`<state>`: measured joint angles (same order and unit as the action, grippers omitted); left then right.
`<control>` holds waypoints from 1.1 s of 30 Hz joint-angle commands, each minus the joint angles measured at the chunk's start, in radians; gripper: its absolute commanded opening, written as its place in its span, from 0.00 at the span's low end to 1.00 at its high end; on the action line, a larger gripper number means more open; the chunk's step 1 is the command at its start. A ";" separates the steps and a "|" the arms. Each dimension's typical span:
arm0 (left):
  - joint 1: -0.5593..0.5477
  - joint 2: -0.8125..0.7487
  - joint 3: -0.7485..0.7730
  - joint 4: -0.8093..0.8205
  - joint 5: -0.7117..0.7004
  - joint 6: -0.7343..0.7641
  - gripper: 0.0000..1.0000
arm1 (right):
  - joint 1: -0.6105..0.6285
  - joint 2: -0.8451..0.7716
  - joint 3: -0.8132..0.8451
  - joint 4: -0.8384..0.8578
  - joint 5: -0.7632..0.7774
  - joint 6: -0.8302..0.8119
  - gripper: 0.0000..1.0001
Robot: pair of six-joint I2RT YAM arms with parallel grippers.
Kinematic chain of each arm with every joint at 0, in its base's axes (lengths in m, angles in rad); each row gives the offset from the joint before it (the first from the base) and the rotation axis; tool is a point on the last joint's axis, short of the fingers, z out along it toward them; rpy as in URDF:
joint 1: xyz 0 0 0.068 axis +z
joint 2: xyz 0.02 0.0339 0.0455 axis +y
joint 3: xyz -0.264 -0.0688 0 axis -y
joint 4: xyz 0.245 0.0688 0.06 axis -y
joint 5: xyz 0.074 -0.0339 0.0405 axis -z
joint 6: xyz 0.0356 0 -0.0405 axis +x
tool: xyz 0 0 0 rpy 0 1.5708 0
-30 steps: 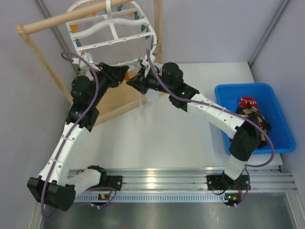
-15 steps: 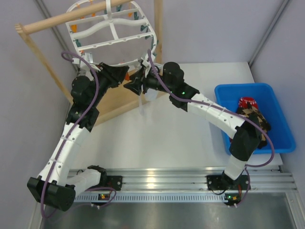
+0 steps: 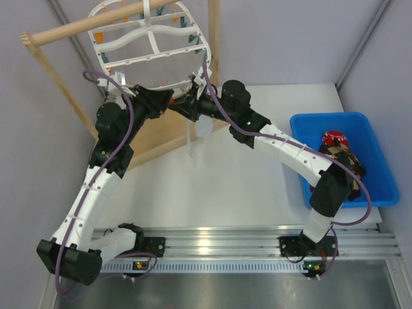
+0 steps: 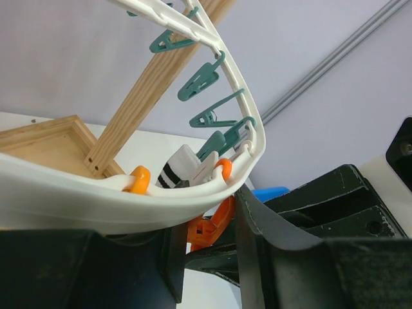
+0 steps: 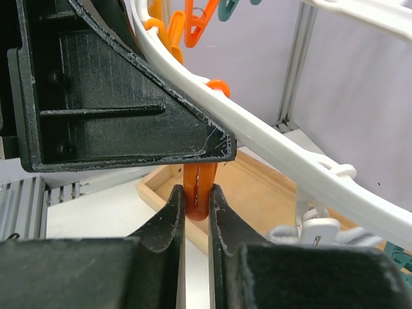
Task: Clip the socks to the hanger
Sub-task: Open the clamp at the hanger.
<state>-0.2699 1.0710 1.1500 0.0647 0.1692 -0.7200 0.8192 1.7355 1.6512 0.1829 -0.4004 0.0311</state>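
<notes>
The white oval hanger (image 3: 151, 40) hangs from the wooden pole. My left gripper (image 3: 161, 102) is shut on an orange clip just under its lower rim (image 4: 96, 203). My right gripper (image 5: 196, 193) is shut on the tail of the same orange clip (image 5: 199, 172) that hangs under that rim, right beside the left gripper's finger (image 5: 96, 96). The same clip (image 4: 222, 212) shows between the left gripper's fingers, with the right gripper's fingers (image 4: 219, 267) below it. A white sock with dark cuff bands (image 4: 177, 170) hangs from a nearby clip and also shows in the top view (image 3: 203, 126). More socks (image 3: 339, 153), one red (image 3: 335, 137), lie in the blue bin.
The blue bin (image 3: 302, 129) stands at the right of the table. The wooden rack's pole (image 3: 84, 27) and tray base (image 3: 154, 134) are behind both grippers. Teal clips (image 4: 199, 80) line the hanger's rim. Grey walls close in at left and back.
My right gripper has moved up and back toward the hanger's rim, onto the orange clip. The left arm and the hanging white sock have stayed put.
</notes>
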 commanded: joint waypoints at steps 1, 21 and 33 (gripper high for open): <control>0.003 -0.016 -0.018 -0.003 0.027 0.075 0.09 | -0.011 -0.014 0.061 0.026 -0.029 -0.020 0.00; 0.003 -0.031 -0.001 -0.105 0.095 0.222 0.46 | -0.029 -0.022 0.088 -0.056 -0.090 -0.023 0.00; 0.008 -0.022 0.019 -0.045 0.066 0.165 0.48 | -0.031 -0.033 0.065 -0.066 -0.118 -0.060 0.00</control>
<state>-0.2687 1.0397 1.1423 -0.0124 0.2462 -0.5343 0.7952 1.7367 1.6852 0.1081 -0.4709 -0.0181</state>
